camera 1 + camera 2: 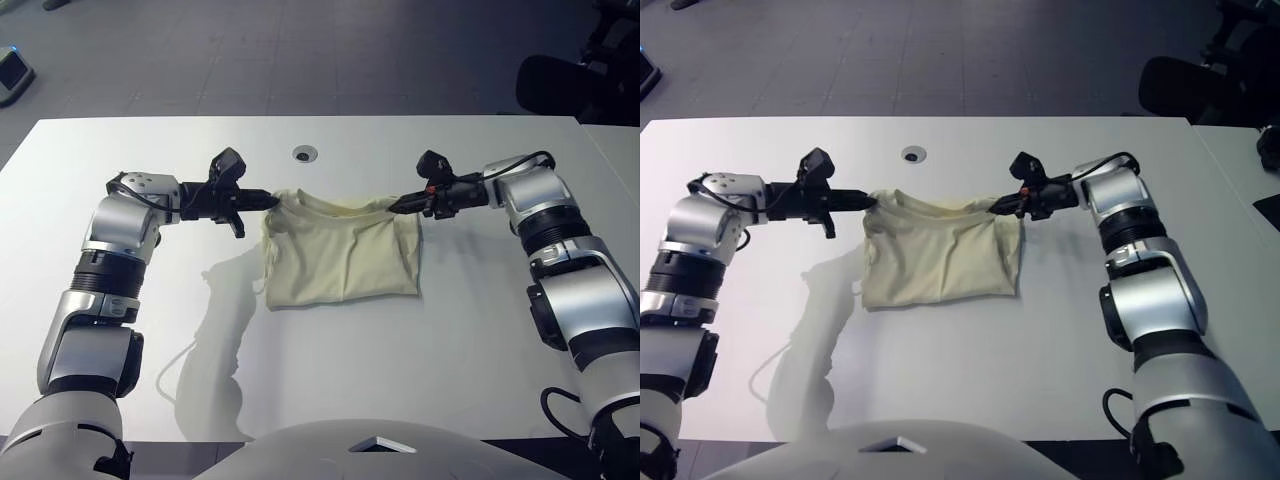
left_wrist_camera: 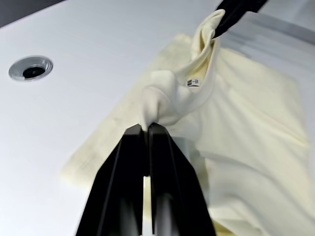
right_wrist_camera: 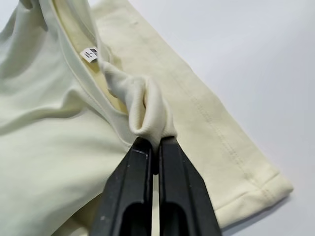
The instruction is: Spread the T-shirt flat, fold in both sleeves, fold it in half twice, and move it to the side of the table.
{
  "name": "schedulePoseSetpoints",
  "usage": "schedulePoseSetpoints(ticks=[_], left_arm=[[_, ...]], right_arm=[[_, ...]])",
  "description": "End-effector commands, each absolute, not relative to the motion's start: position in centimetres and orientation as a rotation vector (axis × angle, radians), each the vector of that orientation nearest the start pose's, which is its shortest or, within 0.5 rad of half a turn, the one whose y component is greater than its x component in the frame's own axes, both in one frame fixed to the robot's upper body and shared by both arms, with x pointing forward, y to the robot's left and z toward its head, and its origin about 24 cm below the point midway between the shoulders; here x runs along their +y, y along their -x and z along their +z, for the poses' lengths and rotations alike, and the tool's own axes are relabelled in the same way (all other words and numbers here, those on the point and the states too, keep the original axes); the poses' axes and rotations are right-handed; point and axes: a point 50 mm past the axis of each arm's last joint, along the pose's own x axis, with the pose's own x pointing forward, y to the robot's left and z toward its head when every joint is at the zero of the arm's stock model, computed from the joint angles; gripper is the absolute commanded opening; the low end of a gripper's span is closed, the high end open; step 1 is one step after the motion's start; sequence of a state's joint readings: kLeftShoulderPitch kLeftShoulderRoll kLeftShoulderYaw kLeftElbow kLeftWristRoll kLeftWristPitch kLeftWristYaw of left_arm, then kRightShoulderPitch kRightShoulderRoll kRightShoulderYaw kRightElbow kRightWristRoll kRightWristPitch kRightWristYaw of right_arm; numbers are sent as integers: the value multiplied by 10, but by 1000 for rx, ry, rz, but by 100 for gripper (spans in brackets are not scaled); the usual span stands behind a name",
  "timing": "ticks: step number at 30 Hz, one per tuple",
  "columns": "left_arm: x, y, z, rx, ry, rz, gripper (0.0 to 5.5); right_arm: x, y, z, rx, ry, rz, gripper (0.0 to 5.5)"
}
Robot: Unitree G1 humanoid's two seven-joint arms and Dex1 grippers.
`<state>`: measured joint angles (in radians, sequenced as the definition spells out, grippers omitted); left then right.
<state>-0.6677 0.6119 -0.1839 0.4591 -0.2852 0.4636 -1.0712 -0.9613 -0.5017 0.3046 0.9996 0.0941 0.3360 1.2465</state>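
**A:** Why is the shirt sitting where it is?

**B:** It's in the middle of the white table (image 1: 400,380), towards the far half. That puts the T-shirt (image 1: 340,255) between the two arms, so each one reaches a top corner from its own side.

**A:** And the corners are held up?

**B:** Yes. The left gripper (image 1: 272,200) has its fingers clamped tight on a bunched pinch of cloth at one end of the neckline. The right gripper (image 1: 393,208) is closed the same way on the other end. The top edge hangs raised and slightly slack between them, while the lower body rests on the table.

**A:** What's the reason for that hold, do you think?

**B:** My guess is a half-fold. With both top corners held level, the edge can be carried over towards the hem without skewing.

**A:** How does the shirt itself look?

**B:** Pale yellow, and already narrowed to a rough rectangle, so the sleeves look folded in. The lower edge is fairly straight, but the side nearer the left arm is a little ragged. A hemmed strip lies flat underneath, near the right grip.

**A:** Anything smaller?

**B:** A round grommet (image 1: 305,153) is set in the table just beyond the collar. There's also a small label (image 3: 89,54) inside the neckline.
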Motion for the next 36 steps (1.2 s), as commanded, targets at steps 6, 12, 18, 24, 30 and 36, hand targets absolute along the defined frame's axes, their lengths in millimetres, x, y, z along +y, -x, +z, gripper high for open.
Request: schedulePoseSetpoints(ticks=[6, 12, 18, 24, 30, 36], left_arm=[[195, -354, 103, 451, -189, -884, 0], [195, -357, 89, 463, -195, -813, 0], [194, -368, 86, 441, -187, -674, 77], [205, -367, 106, 290, -313, -542, 178], [167, -310, 103, 262, -521, -731, 279], [150, -277, 88, 344, -675, -818, 373]], right_arm=[[-185, -379, 101, 623, 141, 872, 1], [-177, -385, 106, 577, 49, 819, 1], [-177, -393, 98, 521, 21, 596, 83], [-165, -399, 106, 330, 211, 576, 180], [-142, -398, 108, 203, 635, 675, 278], [-146, -401, 108, 190, 899, 644, 368]])
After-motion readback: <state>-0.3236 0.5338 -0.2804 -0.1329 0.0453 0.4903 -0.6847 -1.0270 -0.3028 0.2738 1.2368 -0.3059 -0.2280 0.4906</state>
